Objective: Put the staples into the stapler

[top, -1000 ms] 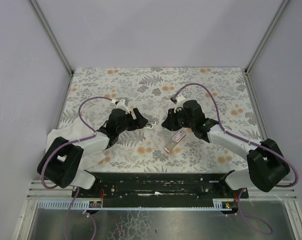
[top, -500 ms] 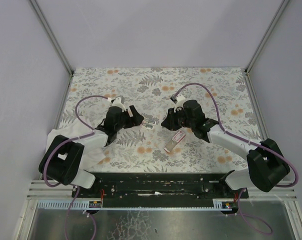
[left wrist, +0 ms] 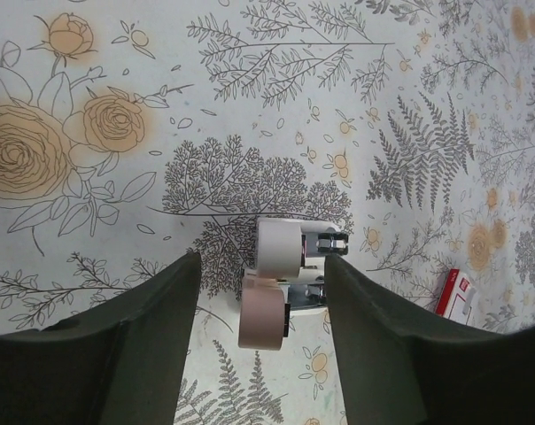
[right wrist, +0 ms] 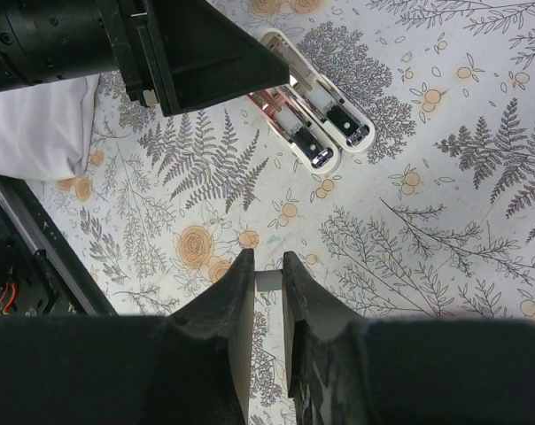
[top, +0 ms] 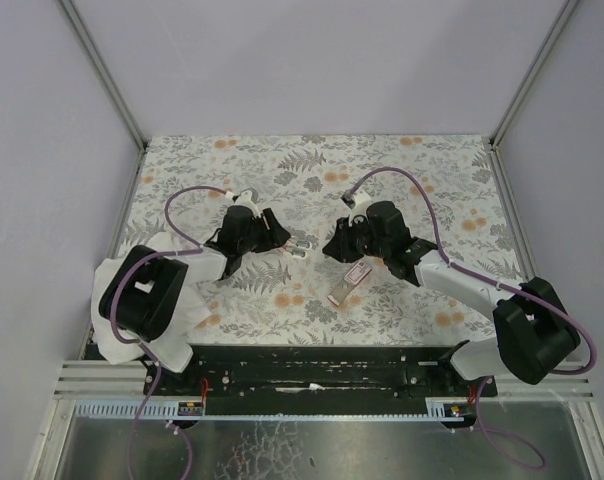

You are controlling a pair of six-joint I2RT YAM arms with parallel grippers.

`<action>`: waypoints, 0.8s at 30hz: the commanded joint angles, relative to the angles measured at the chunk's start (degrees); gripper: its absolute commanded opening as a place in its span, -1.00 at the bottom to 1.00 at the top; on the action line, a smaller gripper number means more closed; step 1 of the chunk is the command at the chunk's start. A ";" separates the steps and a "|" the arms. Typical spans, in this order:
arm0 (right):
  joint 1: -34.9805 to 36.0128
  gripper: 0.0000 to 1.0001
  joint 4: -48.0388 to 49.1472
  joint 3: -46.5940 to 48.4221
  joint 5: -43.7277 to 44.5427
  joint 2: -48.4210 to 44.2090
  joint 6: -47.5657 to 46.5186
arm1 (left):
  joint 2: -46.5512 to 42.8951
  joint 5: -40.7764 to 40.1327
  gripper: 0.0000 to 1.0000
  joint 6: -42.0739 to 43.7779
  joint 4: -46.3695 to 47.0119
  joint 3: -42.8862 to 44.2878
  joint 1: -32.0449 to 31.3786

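Two small staplers, one white and one pink, lie open side by side on the floral table (left wrist: 117,204). My left gripper (left wrist: 260,261) is open, with a finger on each side of the staplers' ends and a gap showing on the left side. In the top view the staplers lie between the left gripper (top: 279,240) and the right gripper (top: 334,246). My right gripper (right wrist: 267,261) is shut on a small grey strip of staples (right wrist: 267,282), hanging near the staplers' open channels (right wrist: 314,133). The red staples box (top: 354,276) lies below, with its tan tray slid out.
The red box (left wrist: 456,294) also shows at the right edge of the left wrist view. White cloth (top: 187,290) wraps the left arm's base. A black rail (top: 322,365) runs along the near edge. Pale walls enclose the table (top: 402,170).
My left gripper has moved right to the staplers and its jaws have narrowed around them. The right gripper, the strip and the box have stayed put.
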 commanded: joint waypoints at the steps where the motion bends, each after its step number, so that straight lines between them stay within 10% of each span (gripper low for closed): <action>1: 0.57 -0.56 2.59 -0.14 -0.62 -1.90 0.00 | 1.42 1.46 0.07 1.25 4.20 1.86 0.47; 15: 0.57 -0.56 0.60 -0.96 -0.18 -3.91 -1.05 | 3.60 12.25 -0.81 8.01 5.17 2.90 0.15; 24: 0.57 -0.55 -1.32 -4.23 0.45 -7.39 -1.57 | 3.81 23.70 -0.94 21.39 -1.80 6.69 -4.34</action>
